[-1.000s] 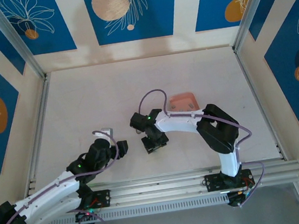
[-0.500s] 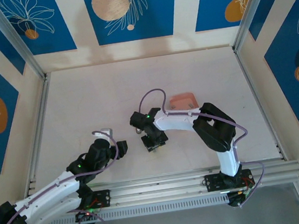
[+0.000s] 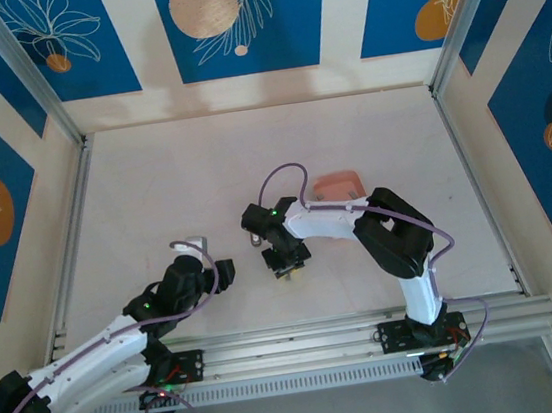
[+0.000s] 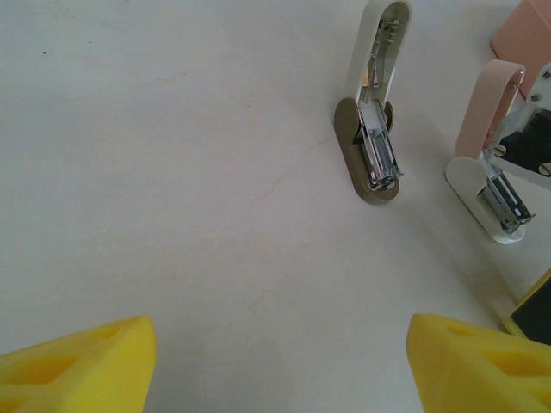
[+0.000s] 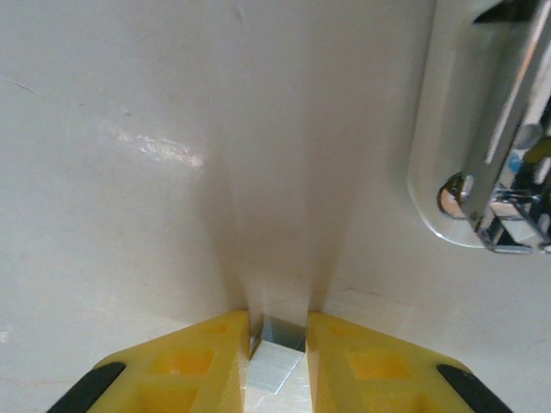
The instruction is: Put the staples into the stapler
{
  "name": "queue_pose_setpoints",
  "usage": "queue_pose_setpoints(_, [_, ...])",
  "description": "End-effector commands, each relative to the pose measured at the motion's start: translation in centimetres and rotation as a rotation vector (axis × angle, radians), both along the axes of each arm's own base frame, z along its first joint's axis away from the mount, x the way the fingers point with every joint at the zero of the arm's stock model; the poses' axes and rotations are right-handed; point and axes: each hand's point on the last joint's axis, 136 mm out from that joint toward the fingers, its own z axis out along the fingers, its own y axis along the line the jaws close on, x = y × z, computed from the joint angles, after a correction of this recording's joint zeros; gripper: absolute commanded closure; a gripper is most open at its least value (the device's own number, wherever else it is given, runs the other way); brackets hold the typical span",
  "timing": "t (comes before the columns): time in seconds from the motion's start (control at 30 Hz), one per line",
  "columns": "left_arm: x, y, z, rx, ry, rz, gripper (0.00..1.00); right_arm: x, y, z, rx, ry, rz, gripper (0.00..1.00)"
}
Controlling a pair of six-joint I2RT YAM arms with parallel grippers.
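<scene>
- Right wrist view: your right hand [image 5: 277,327] is still part open around a grey strip of staples [image 5: 275,366], low against the bench [image 5: 129,172].
- Stapler [image 5: 482,129] sits just beside it and looks not yet fed.
- Left hand [image 4: 280,361] hangs empty, fingers wide apart.
- Pick-up is not made yet; closing, lifting and loading are left for you.

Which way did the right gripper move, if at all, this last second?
No. The right gripper stays put near-left of the pink tray; only its jaws narrowed.
</scene>
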Motion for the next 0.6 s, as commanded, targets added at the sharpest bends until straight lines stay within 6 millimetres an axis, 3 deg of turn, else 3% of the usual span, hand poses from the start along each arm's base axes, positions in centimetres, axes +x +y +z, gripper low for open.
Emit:
queue_pose_setpoints(0.0, [0.2,0.7,-0.4,0.012,0.002,0.024,0.24,-0.5,0.6,-0.8,0.014,0.044,-0.011,0.76])
queue_pose_setpoints(0.43, [0.3,0.5,-0.3,0.006,-0.001,0.013,0.24,-0.3,0.1,1.6,0.019,-0.004,-0.104,0.56])
queue_pose_setpoints(0.57, [0.2,0.3,-0.3,0.002,0.0,0.005,0.24,-0.5,0.0,2.1,0.029,0.002,-0.178,0.54])
